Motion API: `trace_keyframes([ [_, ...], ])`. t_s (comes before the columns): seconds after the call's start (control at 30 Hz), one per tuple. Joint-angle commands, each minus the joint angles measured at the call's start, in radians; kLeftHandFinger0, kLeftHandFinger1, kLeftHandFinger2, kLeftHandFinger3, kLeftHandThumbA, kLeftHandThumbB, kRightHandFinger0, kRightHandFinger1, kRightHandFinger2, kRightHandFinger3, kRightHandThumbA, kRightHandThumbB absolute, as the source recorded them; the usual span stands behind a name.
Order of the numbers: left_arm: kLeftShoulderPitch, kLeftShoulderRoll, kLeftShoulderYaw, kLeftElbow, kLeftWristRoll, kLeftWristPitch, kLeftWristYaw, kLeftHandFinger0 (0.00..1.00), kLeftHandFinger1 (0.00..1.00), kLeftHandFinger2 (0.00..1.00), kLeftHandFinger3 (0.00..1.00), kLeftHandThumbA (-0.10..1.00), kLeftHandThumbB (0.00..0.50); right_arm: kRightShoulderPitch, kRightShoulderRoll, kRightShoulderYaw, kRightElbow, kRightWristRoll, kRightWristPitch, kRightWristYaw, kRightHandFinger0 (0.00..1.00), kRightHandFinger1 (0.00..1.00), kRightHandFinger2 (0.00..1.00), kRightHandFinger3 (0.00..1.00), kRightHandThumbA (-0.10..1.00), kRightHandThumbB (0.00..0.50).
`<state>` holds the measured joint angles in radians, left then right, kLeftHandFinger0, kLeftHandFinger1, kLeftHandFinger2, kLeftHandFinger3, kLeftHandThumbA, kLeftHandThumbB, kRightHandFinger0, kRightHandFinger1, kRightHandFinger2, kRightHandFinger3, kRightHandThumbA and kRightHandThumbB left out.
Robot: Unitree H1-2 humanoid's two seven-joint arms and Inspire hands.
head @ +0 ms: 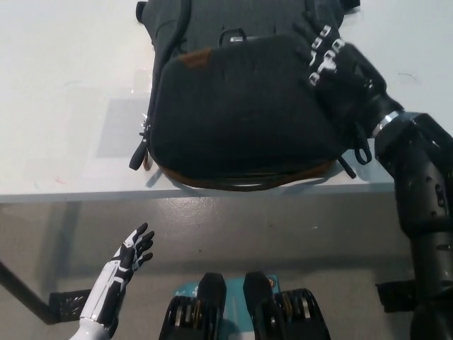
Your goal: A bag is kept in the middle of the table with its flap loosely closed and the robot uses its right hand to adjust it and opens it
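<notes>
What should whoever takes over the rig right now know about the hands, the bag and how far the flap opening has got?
Right hand: on the flap's upper right corner, fingers extended at its edge; a firm grasp can't be confirmed.
Left hand: idle below the table edge at lower left, open, holding nothing.
Bag: lies flat mid-table, brown base toward the robot.
Done: the flap's far edge, with its brown tab, is lifted toward the robot, exposing the bag's top and a metal clasp.
Left: fold the flap fully back so the bag is open.
</notes>
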<state>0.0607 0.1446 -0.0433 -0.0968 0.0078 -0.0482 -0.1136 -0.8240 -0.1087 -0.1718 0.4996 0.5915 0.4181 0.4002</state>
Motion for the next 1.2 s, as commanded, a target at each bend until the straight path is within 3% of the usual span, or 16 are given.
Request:
trace_keyframes([
  [0.0, -0.019, 0.016, 0.002, -0.018, -0.003, -0.02, -0.014, 1.0, 1.0, 1.0, 1.0, 1.0, 0.135, 0.012, -0.04, 0.084, -0.045, -0.032, 0.021, 0.119, 1.0, 1.0, 1.0, 1.0, 1.0, 0.445],
  [0.07, -0.019, 0.016, 0.001, -0.016, -0.002, -0.024, -0.014, 1.0, 1.0, 1.0, 1.0, 1.0, 0.136, 0.017, -0.071, 0.137, -0.047, -0.076, -0.004, 0.139, 1.0, 1.0, 1.0, 1.0, 1.0, 0.436],
  [0.1, -0.026, 0.017, 0.001, -0.015, 0.0, -0.024, -0.014, 1.0, 1.0, 1.0, 1.0, 1.0, 0.137, 0.014, -0.094, 0.173, -0.043, -0.113, -0.028, 0.152, 0.84, 1.0, 1.0, 1.0, 0.95, 0.403],
  [0.13, -0.032, 0.019, 0.001, -0.014, 0.001, -0.022, -0.015, 1.0, 1.0, 1.0, 1.0, 1.0, 0.142, 0.01, -0.108, 0.192, -0.041, -0.12, -0.015, 0.146, 0.64, 0.78, 0.88, 0.99, 0.73, 0.382],
  [0.17, -0.035, 0.02, 0.0, -0.014, 0.001, -0.021, -0.016, 1.0, 1.0, 1.0, 1.0, 1.0, 0.142, 0.009, -0.112, 0.197, -0.041, -0.115, -0.015, 0.144, 0.61, 0.75, 0.85, 0.95, 0.7, 0.383],
  [0.2, -0.038, 0.022, -0.001, -0.012, 0.009, -0.023, -0.014, 1.0, 1.0, 1.0, 1.0, 1.0, 0.141, 0.014, -0.114, 0.219, -0.058, -0.178, -0.039, 0.078, 0.09, 0.24, 0.38, 0.45, 0.13, 0.282],
  [0.23, -0.041, 0.025, -0.002, -0.01, 0.014, -0.025, -0.013, 1.0, 1.0, 1.0, 1.0, 1.0, 0.147, 0.025, -0.125, 0.277, -0.098, -0.317, -0.101, -0.03, 0.0, 0.12, 0.34, 0.36, -0.07, 0.279],
  [0.27, -0.043, 0.025, -0.002, -0.01, 0.013, -0.023, -0.014, 1.0, 1.0, 1.0, 1.0, 1.0, 0.147, 0.034, -0.135, 0.325, -0.129, -0.425, -0.151, -0.099, 0.0, 0.17, 0.44, 0.41, -0.09, 0.268],
  [0.3, -0.047, 0.025, -0.002, -0.009, 0.013, -0.023, -0.014, 1.0, 1.0, 1.0, 1.0, 1.0, 0.147, 0.042, -0.149, 0.361, -0.158, -0.491, -0.156, -0.133, 0.0, 0.28, 0.6, 0.52, -0.1, 0.188],
  [0.33, -0.048, 0.029, -0.003, -0.012, 0.007, -0.02, -0.02, 1.0, 1.0, 1.0, 1.0, 1.0, 0.143, 0.063, -0.143, 0.36, -0.201, -0.498, -0.132, -0.156, 0.01, 0.39, 0.75, 0.7, -0.1, 0.13],
  [0.4, -0.054, 0.032, -0.005, -0.007, 0.007, -0.029, -0.024, 1.0, 1.0, 1.0, 1.0, 1.0, 0.136, 0.108, -0.146, 0.37, -0.254, -0.545, -0.201, -0.177, 0.07, 0.51, 0.76, 0.74, -0.1, 0.105],
  [0.47, -0.063, 0.035, -0.005, -0.004, 0.013, -0.035, -0.022, 1.0, 1.0, 1.0, 1.0, 1.0, 0.125, 0.139, -0.14, 0.364, -0.281, -0.56, -0.255, -0.193, 0.08, 0.52, 0.76, 0.74, -0.1, 0.094],
  [0.57, -0.063, 0.036, -0.006, -0.005, 0.011, -0.034, -0.025, 1.0, 1.0, 1.0, 1.0, 1.0, 0.108, 0.18, -0.137, 0.359, -0.329, -0.578, -0.254, -0.214, 0.11, 0.55, 0.78, 0.79, -0.1, 0.087],
  [0.77, -0.086, 0.043, -0.005, 0.002, -0.006, -0.029, -0.036, 1.0, 1.0, 1.0, 1.0, 1.0, 0.107, 0.253, -0.153, 0.337, -0.412, -0.579, -0.248, -0.212, 0.12, 0.54, 0.75, 0.76, -0.1, 0.079],
  [1.0, -0.092, 0.046, -0.008, 0.004, 0.0, -0.021, -0.038, 1.0, 1.0, 1.0, 1.0, 1.0, 0.049, 0.336, -0.16, 0.315, -0.49, -0.588, -0.264, -0.2, 0.12, 0.54, 0.75, 0.77, -0.1, 0.089],
  [1.17, -0.101, 0.046, -0.006, 0.006, -0.006, -0.011, -0.042, 1.0, 1.0, 1.0, 1.0, 1.0, 0.059, 0.422, -0.156, 0.349, -0.528, -0.752, -0.448, -0.277, 0.14, 0.54, 0.82, 0.81, -0.1, 0.111],
])
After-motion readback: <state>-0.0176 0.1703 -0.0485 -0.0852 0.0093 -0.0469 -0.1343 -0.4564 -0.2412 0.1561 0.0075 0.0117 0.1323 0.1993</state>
